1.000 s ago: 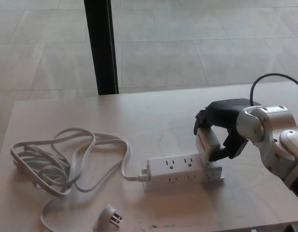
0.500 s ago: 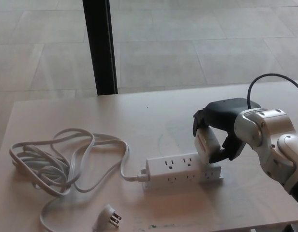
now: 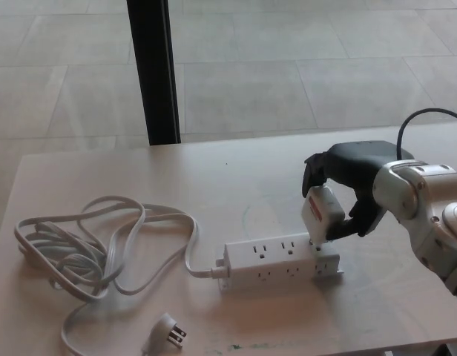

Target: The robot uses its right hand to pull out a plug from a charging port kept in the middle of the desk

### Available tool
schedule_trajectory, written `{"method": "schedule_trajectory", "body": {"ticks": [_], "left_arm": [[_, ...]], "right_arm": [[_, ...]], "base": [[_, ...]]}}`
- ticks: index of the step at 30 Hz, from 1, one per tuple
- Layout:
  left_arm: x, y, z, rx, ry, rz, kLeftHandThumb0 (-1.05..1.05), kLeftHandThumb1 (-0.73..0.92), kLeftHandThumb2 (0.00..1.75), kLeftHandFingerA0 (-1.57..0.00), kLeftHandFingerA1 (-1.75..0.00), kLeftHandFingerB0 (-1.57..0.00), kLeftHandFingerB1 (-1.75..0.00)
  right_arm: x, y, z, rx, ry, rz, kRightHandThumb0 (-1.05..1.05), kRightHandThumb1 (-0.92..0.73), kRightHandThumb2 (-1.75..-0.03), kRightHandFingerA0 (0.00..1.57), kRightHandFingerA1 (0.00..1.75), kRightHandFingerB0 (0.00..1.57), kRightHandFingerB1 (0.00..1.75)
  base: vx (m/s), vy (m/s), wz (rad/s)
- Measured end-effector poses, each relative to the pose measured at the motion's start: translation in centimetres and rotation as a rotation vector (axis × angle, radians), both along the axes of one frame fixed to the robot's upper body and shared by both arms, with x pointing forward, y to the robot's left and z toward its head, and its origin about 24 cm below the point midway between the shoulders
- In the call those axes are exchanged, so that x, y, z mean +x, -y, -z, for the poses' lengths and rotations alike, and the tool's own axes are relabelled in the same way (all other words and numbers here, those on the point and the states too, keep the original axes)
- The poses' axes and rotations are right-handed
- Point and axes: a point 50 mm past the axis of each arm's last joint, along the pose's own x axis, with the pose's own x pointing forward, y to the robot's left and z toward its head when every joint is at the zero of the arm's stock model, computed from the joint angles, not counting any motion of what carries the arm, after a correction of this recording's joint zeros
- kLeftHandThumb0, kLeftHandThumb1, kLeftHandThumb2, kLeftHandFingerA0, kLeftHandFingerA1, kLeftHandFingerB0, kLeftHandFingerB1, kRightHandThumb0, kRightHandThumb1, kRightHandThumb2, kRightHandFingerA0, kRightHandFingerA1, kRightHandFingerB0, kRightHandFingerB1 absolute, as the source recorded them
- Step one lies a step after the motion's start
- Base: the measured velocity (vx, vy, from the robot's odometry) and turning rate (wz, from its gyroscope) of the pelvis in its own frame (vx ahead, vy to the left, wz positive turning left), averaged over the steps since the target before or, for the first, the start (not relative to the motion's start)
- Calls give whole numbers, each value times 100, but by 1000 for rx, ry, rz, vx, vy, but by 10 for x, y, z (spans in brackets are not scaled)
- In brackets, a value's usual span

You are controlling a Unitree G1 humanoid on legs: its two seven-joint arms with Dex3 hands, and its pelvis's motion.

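Between thumb and fingers of black right hand (image 3: 347, 194): white blocky plug (image 3: 322, 213), pinched, tilted, bottom edge touching white plastic power strip (image 3: 282, 262) just below hand. Risk: crooked pull jams prongs, or loose strip lifts with plug. Left hand not seen.

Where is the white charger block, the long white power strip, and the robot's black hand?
white charger block (image 3: 322, 214), head view, on its flat white side.
long white power strip (image 3: 267, 264), head view, middle of its top with the sockets.
robot's black right hand (image 3: 351, 178), head view, on the knuckles above the block.
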Motion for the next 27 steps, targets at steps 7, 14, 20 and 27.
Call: {"method": "schedule_trajectory", "body": {"ticks": [7,14,20,27], "left_arm": [[-2,-1,0,0,-4,1,-69,91,68,-72,-54,-60,-44],[-3,-1,0,0,-6,1,-69,91,67,-72,-57,-61,-47],[-3,-2,-1,-2,0,-9,-69,90,67,-73,-57,-63,-47],[-3,-4,-2,0,8,-19,-69,90,67,-75,-56,-65,-47]], "right_arm": [[6,9,-22,60,92,20,-31,-44,-95,85,175,75,133],[9,20,-38,86,135,32,-28,-40,-102,89,175,82,152],[9,39,-43,56,154,57,-28,-48,-78,85,165,81,128],[3,68,-20,-153,101,72,-31,-55,-67,87,136,84,74]], "base": [[0,0,0],[0,0,0],[0,0,0],[0,0,0]]}}
